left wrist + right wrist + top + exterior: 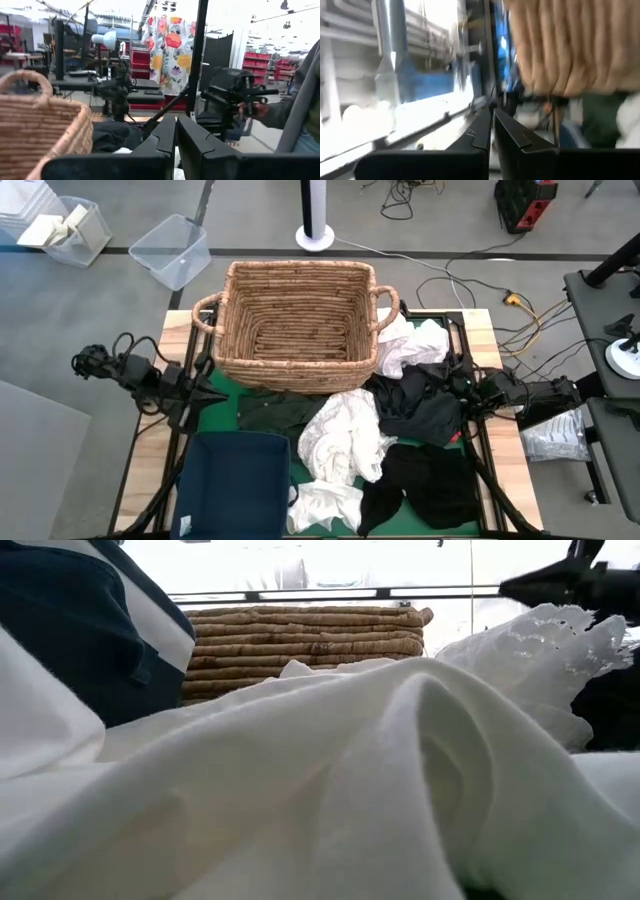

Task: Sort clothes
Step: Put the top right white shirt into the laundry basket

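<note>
The clothes lie in a heap on the green mat: white pieces [345, 438] [415, 343] [325, 505], black ones [420, 408] [432, 480] and a dark one [272, 408]. White cloth [330, 780] fills the low view. The wicker basket [298, 315] stands at the table's far middle, the navy bin [235, 480] at the near left. My left gripper [215, 394] [175, 137] is shut, raised at the table's left between basket and bin. My right gripper [455, 387] [492, 131] is shut, above the black clothes at the right.
A clear plastic tub [172, 250], a white stand base [315, 237] and cables lie on the floor beyond the table. A person [300, 105] stands behind the table's right side, a hand on a control arm. The basket's handles [205, 312] [388, 302] stick out sideways.
</note>
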`<state>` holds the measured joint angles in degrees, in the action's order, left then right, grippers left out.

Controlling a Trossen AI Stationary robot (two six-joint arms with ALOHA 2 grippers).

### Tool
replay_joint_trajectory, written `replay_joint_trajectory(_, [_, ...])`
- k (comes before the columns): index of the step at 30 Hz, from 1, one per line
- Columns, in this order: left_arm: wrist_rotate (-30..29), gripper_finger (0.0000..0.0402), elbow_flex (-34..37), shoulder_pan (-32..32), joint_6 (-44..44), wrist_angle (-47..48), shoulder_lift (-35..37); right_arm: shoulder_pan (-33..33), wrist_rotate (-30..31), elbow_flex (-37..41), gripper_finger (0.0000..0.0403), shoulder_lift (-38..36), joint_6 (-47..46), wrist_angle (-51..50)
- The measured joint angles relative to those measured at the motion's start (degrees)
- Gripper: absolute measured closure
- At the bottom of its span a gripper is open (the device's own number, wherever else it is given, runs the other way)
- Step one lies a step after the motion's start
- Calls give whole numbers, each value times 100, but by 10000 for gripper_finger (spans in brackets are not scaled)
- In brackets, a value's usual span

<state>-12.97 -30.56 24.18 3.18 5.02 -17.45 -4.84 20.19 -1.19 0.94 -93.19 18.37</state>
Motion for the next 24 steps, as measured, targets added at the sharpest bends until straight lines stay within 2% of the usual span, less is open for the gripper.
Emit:
replay_joint_trajectory(4, [-2, 401, -149, 0, -244, 5, -90, 0, -1036, 0, 390, -1, -669, -4])
replay_joint_trajectory(7, [0, 401, -185, 0, -291, 19, -135, 0, -1521, 0, 390, -1, -826, -4])
replay_joint_trajectory(13, [-2, 401, -179, 0, -291, 20, -204, 0, -1568, 0, 390, -1, -766, -5])
replay_joint_trajectory(24, [-2, 401, -167, 0, -324, 22, -360, 0, -1568, 0, 390, -1, 472, -7])
